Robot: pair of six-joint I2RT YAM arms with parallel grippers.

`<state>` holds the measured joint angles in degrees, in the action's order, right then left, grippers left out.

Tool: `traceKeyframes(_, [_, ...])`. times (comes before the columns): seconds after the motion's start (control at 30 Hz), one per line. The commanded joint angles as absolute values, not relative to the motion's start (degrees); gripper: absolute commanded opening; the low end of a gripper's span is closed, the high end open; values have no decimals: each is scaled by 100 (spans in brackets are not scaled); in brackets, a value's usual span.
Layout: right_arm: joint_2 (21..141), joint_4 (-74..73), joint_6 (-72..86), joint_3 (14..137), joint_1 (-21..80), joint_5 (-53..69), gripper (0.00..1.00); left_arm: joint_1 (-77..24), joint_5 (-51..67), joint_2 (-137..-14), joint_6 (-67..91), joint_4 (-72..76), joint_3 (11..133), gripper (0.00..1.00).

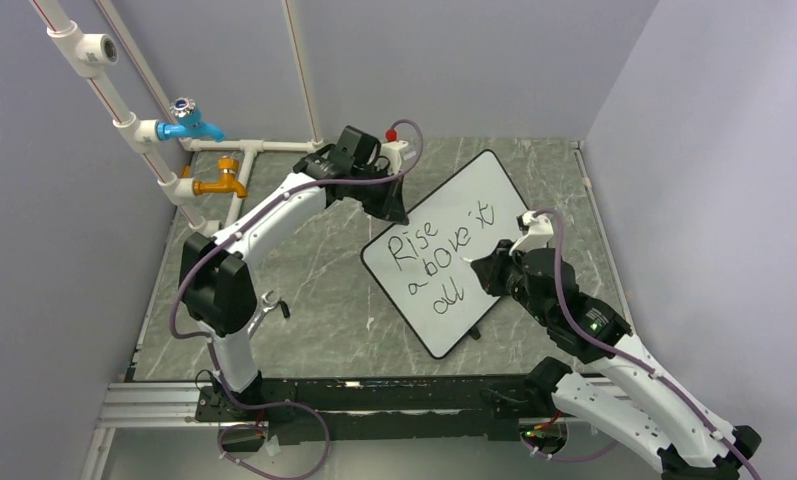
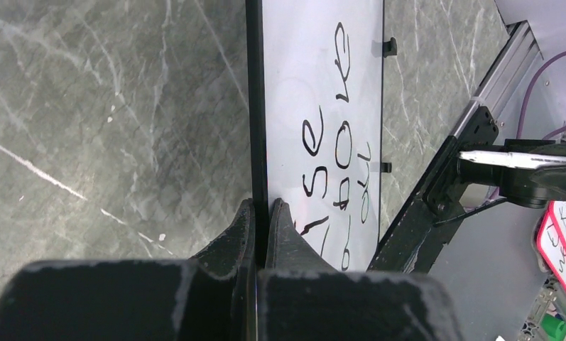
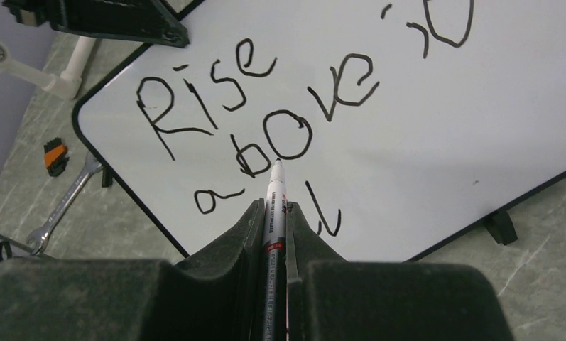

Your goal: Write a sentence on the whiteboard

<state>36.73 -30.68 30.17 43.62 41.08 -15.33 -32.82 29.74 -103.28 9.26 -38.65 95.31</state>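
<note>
Whiteboard [image 2: 315,71] pinched, clear only from left wrist

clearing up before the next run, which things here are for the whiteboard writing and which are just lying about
For the job: whiteboard, sentence, marker in the right hand, left hand clamped on the board's edge.
Not for it: wrench, blue tap, orange tap.

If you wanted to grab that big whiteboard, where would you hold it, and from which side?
Probably by its thin rim, coming in edge-on with one finger on each face: the whiteboard is flat, too wide to span, and its small feet leave room beneath. The left gripper pinches an edge this way.
</note>
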Motion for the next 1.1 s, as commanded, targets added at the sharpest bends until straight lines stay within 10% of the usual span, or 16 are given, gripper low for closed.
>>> traceKeyframes(0.0, [3375,-3199,2943,4352,4107,-1738,0,-3618,2682,-10695,524,-4117,9926,0])
traceKeyframes(0.73, [2806,-3762,2979,4342,4110,-1891,0,-4035,3140,-11933,555,-3608,11358,0])
traceKeyframes(1.07, [2848,-3706,2993,4304,4113,-1864,0,-4040,2600,-11776,484,-3635,11270,27])
